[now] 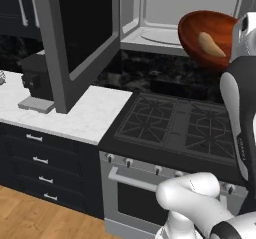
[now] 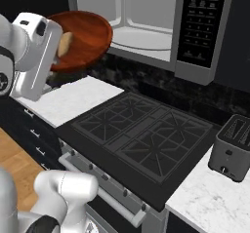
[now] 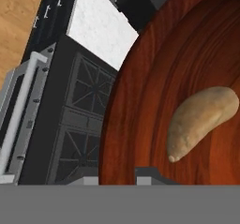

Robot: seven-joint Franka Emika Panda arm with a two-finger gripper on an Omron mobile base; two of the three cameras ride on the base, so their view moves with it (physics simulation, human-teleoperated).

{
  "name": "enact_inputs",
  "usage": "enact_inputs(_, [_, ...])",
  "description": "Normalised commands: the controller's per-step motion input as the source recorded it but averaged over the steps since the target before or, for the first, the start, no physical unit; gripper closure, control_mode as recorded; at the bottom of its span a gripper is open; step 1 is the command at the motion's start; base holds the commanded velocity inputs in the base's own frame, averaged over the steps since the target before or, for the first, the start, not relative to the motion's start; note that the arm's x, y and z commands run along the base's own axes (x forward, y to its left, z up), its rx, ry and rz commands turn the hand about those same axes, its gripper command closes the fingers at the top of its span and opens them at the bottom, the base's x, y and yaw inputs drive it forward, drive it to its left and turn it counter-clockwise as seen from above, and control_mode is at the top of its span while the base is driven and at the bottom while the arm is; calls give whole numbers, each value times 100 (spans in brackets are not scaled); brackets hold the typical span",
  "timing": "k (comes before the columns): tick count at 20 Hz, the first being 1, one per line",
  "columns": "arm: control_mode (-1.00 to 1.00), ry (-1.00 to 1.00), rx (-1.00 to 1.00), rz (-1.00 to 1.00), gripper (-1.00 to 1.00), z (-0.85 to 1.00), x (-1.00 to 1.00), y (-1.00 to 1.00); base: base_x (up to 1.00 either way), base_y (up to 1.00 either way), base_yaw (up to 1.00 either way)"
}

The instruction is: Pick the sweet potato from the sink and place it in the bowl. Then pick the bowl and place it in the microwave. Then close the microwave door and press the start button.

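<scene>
A: Where does the bowl (image 1: 210, 33) sit right now?

B: Up in the air, tilted, carried over the stove (image 1: 175, 125). The sweet potato (image 1: 212, 44) lies inside it, against the lower wall. In the hand view the tuber's long axis runs diagonally across the bowl's floor, narrow end toward the gripper (image 3: 123, 172).

A: And the jaws?

B: Closed on the bowl's rim. In the hand view one dark tip sits inside the bowl and the other outside it, so the rim is pinched between them.

A: What does the coming move turn on?

B: The microwave (image 2: 146, 27) cavity. From the left base view the bowl hangs just in front of the opening and toward its right side, about level with the turntable (image 1: 160, 36). The microwave door (image 1: 80, 38) stands swung wide to the left, well apart from the bowl. So I judge the bowl must travel forward into the cavity and level out, or the sweet potato may roll.

A: Any obstacle?

B: The lower lip of the opening looks close beneath the bowl.
</scene>
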Motion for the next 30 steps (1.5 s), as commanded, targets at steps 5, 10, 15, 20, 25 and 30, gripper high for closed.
enact_inputs(5, [-100,-10,0,0,100,10,74,-25,0,0,0])
enact_inputs(10, [-100,-1,0,0,100,4,76,-36,0,0,0])
enact_inputs(15, [-100,0,0,0,100,0,93,-29,0,0,0])
enact_inputs(20, [-100,2,1,2,100,0,82,-32,0,0,0])
enact_inputs(25, [-100,5,0,4,100,-8,94,-28,0,0,0])
enact_inputs(30, [-100,3,0,3,100,-19,96,-7,0,0,0])
